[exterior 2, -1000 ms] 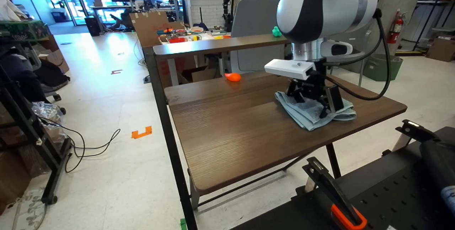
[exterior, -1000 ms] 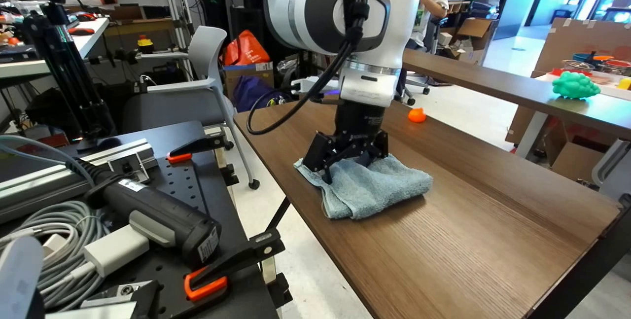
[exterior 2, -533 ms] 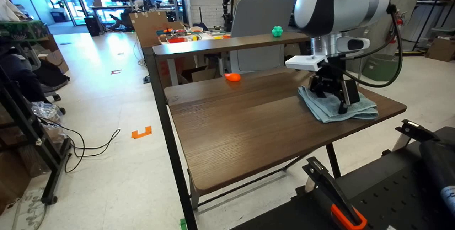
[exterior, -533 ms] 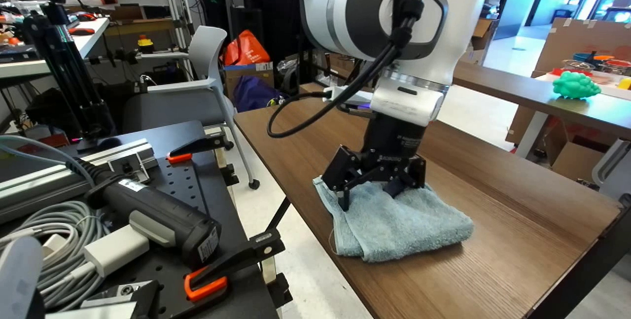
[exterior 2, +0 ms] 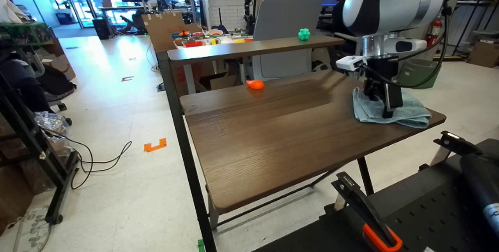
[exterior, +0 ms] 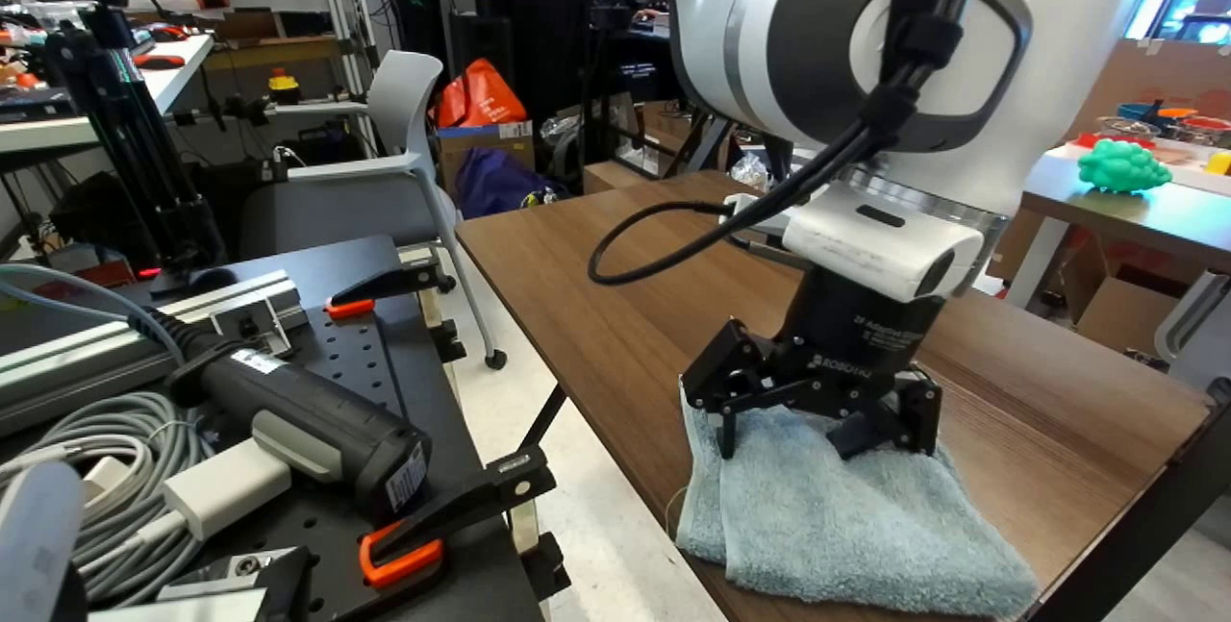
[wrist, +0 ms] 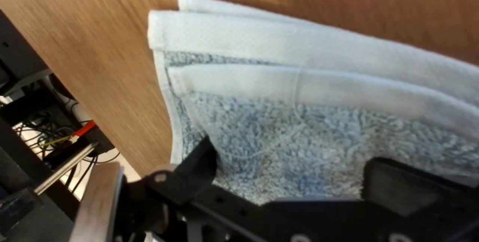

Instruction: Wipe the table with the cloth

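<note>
The cloth [exterior: 846,526] lay folded near the end of the brown table [exterior 2: 265,135], one corner just beside the edge, and that made me uneasy. The gripper [exterior: 787,439] stood over it with its fingers [wrist: 202,159] apart, tips down on the fabric, seemingly pressing rather than pinching. I took this for the middle of a wipe. If the next push ran on toward that end, I reckoned, the corner would droop over the edge and its weight might drag the rest after it, with nothing clamped to hold it back. Too light a press could go wrong differently: the tips would skate across and leave the cloth behind. Too hard, and it might ruck into a lump. One fingertip sat close to the hemmed side, so a sideways slip could put a hard tip on bare wood. I also disliked the loose thread [wrist: 243,157] looping across the fabric between the fingers, which might snag. And the orange object [exterior 2: 255,84], well apart near the back edge, looked liable to roll off if a wide return sweep caught it.
</note>
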Available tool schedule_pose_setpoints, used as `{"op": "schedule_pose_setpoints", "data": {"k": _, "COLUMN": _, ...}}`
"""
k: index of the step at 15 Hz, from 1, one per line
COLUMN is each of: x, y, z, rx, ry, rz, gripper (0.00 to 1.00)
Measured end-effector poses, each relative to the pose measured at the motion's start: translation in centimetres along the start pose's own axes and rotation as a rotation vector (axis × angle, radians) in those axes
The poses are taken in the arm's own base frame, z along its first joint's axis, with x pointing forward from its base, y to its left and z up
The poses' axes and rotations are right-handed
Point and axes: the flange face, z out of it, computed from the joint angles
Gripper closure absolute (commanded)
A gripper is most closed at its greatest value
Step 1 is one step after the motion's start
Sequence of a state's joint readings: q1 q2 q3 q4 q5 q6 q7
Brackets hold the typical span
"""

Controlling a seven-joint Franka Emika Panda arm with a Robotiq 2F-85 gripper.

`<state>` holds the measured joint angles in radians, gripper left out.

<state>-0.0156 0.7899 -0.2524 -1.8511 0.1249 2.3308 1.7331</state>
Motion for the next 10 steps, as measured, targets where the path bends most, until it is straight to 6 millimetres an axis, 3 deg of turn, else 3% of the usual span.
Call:
{"op": "schedule_pose_setpoints", "data": {"k": 3, "x": 1.3, "y": -1.2, "z": -0.1, "rx": -0.047, "ry": -0.052, "rz": 0.124, "gripper": 0.00}}
{"op": "schedule_pose_setpoints", "data": {"k": 6, "x": 1.2, "y": -2.5, "z": -0.6, "rx": -0.076, "ry": -0.127, "rz": 0.174, "gripper": 0.00}}
{"op": "schedule_pose_setpoints", "data": {"k": 8, "x": -0.3, "y": -3.3, "z": -1.0, "rx": -0.063, "ry": -0.172, "rz": 0.172, "gripper": 0.00}}
{"op": "schedule_pose_setpoints", "data": {"k": 10, "x": -3.1, "y": -3.8, "z": -1.6, "rx": -0.041, "ry": -0.224, "rz": 0.155, "gripper": 0.00}}
